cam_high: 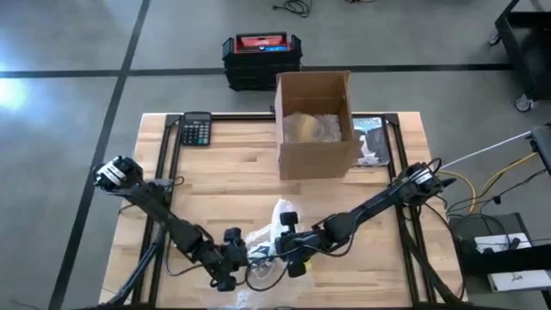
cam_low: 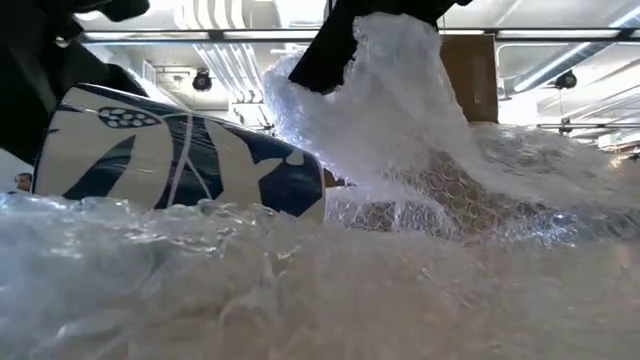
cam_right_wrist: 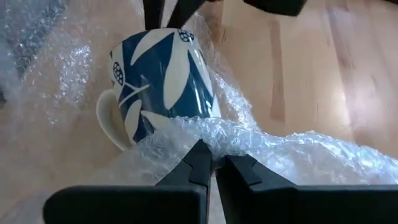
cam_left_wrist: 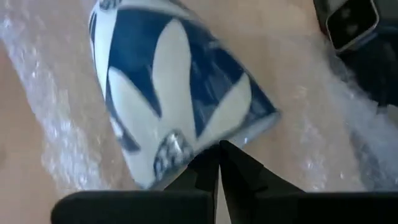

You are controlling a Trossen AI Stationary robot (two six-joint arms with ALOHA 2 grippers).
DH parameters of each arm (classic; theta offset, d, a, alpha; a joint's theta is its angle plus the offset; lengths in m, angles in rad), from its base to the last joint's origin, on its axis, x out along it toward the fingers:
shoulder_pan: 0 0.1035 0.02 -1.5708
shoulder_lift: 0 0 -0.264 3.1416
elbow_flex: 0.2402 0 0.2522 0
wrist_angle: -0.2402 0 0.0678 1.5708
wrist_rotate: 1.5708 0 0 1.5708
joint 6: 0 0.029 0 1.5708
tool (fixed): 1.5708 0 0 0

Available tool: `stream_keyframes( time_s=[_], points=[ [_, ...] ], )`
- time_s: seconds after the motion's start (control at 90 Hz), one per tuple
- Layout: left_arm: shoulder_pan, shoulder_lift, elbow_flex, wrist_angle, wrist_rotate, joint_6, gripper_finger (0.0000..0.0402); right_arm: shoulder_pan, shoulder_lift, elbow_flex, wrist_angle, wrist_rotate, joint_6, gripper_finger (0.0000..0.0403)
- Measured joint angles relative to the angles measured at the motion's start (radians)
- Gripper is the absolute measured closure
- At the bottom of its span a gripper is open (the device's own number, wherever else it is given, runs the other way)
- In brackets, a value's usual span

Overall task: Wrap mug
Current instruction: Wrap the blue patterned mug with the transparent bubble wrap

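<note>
At the near edge of the table both arms meet low over a sheet of bubble wrap. The left end effector has its fingers pressed together almost completely, and their tips touch the rim end of the mug; I cannot tell if they pinch the rim or only rest against it. The right end effector is clenched on a fold of the bubble wrap, with its fingers nearly together, and it holds this fold lifted up against the side of the mug.

The mug lies on its side on the bubble wrap, between the two end effectors. It is blue with white leaf shapes. In the low view its long axis is tilted, with one end raised toward the left end effector. The handle shows in the right wrist view, close to the wrap below.

Farther back on the table stands an open cardboard box with bubble-wrapped things inside. A calculator lies at the far left part. Beyond the table a black and red case sits on the floor.
</note>
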Motion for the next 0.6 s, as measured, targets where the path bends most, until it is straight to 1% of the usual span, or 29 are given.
stream_keyframes(
  time_s=[0.089,0.267,0.522,0.6],
  points=[
    [0.004,-0.006,0.031,0.005,-0.012,0.043,0.0402,0.000,0.032,0.000,0.000,-0.031,0.013,0.0403],
    [0.021,-0.017,0.077,0.003,-0.034,0.123,0.0402,0.001,0.047,0.000,-0.002,-0.038,0.045,0.0403],
    [0.096,-0.011,0.079,0.037,-0.034,0.179,0.0401,0.000,0.037,-0.002,-0.071,-0.053,0.085,0.0403],
    [0.120,-0.011,0.079,0.044,-0.014,0.181,0.0401,0.001,0.036,0.002,-0.113,-0.057,0.098,0.0403]
  ],
)
